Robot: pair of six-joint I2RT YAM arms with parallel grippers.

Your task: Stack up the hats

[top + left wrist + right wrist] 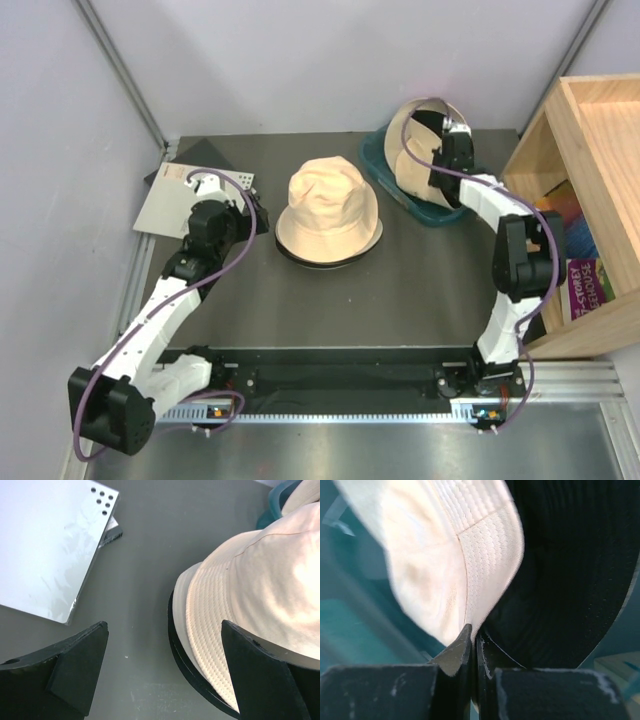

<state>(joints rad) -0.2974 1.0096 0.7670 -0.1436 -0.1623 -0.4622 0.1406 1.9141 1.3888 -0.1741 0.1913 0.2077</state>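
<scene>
Two hats stacked mid-table, a third pinched at the tub.

Centre of the table (pixel 250 290), a cream hat (pixel 328 205) sits crown-up on a black-lined cream hat (pixel 176 645), only the brim peeking out beneath it. Over on the left, the left gripper (pixel 164 645) hangs just beside that stack with its jaws spread wide and nothing between them, the cream brim close to one finger. A white sheet (pixel 178 205) lies flat at the far left. Back right now: the right gripper (pixel 472 632) is clamped tight, fingertips together on the brim edge of a black-lined hat (pixel 412 170). That hat stands up on edge over the teal tub (pixel 385 175), its dark lining facing the gripper. A wooden shelf (pixel 590 140) stands at the right edge.
</scene>
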